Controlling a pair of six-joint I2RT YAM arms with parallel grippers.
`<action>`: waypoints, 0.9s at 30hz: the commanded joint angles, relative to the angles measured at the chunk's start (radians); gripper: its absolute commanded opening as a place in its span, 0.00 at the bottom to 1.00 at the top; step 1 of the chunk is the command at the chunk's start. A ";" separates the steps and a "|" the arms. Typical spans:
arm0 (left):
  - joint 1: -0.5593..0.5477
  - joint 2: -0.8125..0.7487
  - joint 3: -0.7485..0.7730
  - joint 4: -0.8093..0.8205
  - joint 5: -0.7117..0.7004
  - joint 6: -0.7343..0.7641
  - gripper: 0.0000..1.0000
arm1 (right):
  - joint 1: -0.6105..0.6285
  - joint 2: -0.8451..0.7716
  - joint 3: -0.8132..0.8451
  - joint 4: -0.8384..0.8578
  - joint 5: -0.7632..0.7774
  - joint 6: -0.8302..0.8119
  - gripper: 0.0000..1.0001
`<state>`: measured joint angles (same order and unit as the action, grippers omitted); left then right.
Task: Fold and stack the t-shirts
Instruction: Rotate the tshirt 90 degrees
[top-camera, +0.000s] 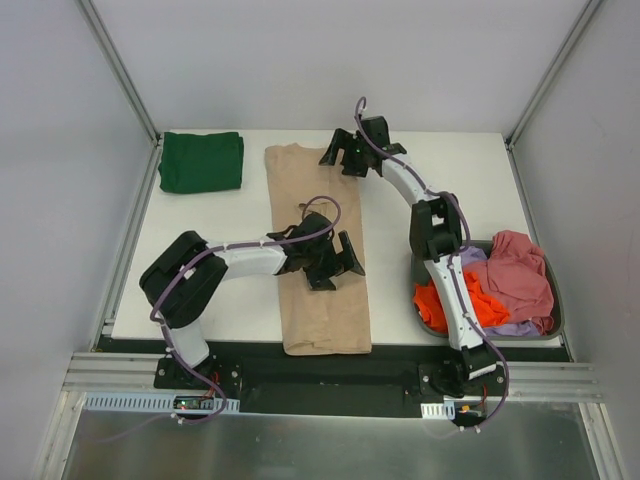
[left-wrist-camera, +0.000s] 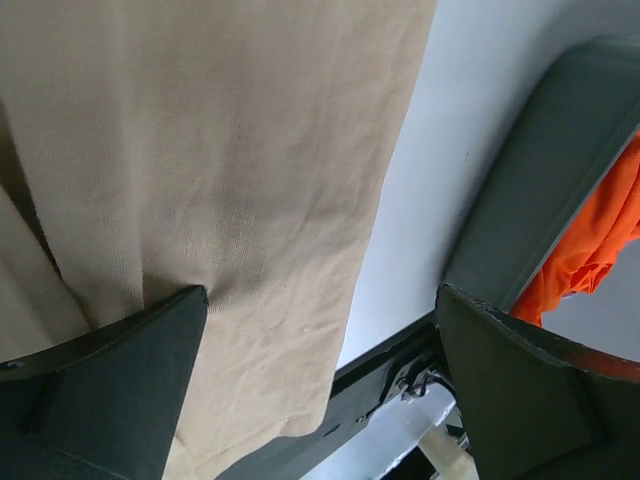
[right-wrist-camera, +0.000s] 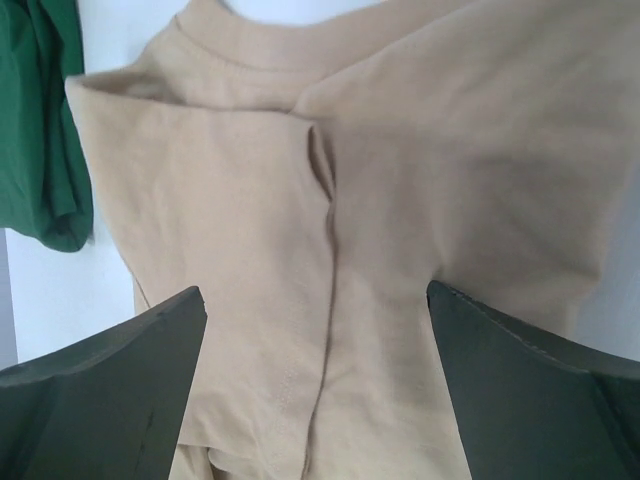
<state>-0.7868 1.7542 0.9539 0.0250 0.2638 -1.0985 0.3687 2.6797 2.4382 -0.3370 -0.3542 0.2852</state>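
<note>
A large beige t-shirt (top-camera: 325, 320) lies as a long narrow strip down the middle of the table, sleeves folded in. My left gripper (top-camera: 352, 258) hovers open over the strip's right edge at mid-length; in the left wrist view the cloth (left-wrist-camera: 230, 180) sits under the left finger and nothing is between the jaws (left-wrist-camera: 320, 330). My right gripper (top-camera: 335, 158) is open above the collar end (right-wrist-camera: 330, 200), holding nothing (right-wrist-camera: 315, 320). A folded dark green t-shirt (top-camera: 200, 161) lies at the far left. Orange-red (top-camera: 485, 305), pink (top-camera: 520, 265) and lilac (top-camera: 470, 258) t-shirts are bunched in the tub.
A grey oval tub (top-camera: 555, 300) stands at the table's right near side, close to the right arm's base. The table's front edge and black rail (top-camera: 320, 365) run just under the beige shirt's hem, which hangs over them. White walls enclose the left, back and right.
</note>
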 joint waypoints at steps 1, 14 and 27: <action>-0.017 0.028 -0.009 -0.051 -0.006 0.009 0.99 | -0.025 0.008 0.027 0.058 -0.003 0.007 0.96; -0.037 -0.358 -0.075 -0.347 -0.122 0.287 0.99 | 0.002 -0.725 -0.523 -0.205 -0.014 -0.342 0.96; -0.049 -0.535 -0.293 -0.517 -0.126 0.170 0.80 | 0.459 -1.147 -1.412 0.033 0.233 -0.107 0.96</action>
<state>-0.8188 1.2453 0.6983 -0.4114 0.1478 -0.8871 0.7139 1.4963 1.1439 -0.3351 -0.2363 0.0860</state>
